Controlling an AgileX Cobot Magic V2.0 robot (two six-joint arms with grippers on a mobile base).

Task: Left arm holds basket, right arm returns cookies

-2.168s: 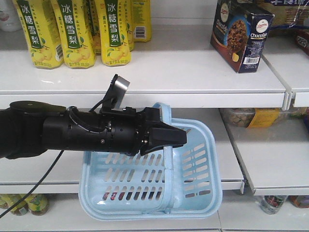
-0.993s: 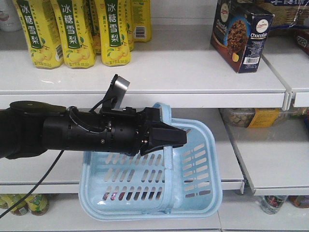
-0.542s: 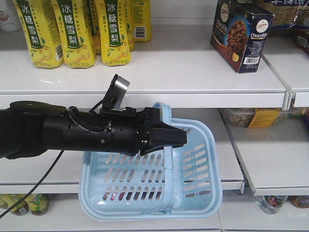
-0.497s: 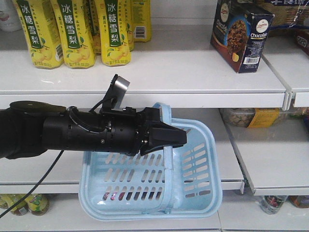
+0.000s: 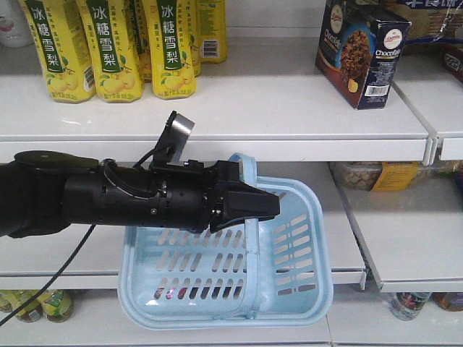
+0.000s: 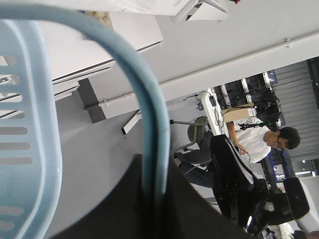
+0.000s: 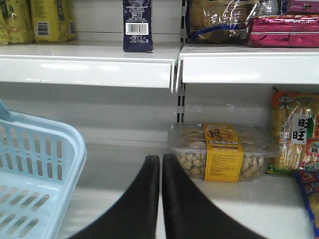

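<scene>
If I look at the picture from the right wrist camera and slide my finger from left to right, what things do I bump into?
Light blue plastic slotted basket → closed black tapered right hand → clear plastic tub of small snacks with a yellow label → yellow packet of long snack sticks.

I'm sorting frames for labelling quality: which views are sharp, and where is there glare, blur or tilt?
Front view: even light, sharp print on the cookie box, soft glare on the shelf edge. Left wrist view: rotated, the basket handle close and soft-edged, the left hand a dark featureless mass. Right wrist view: sharp, bright reflections on the shelf lip, right hand in shadow.
</scene>
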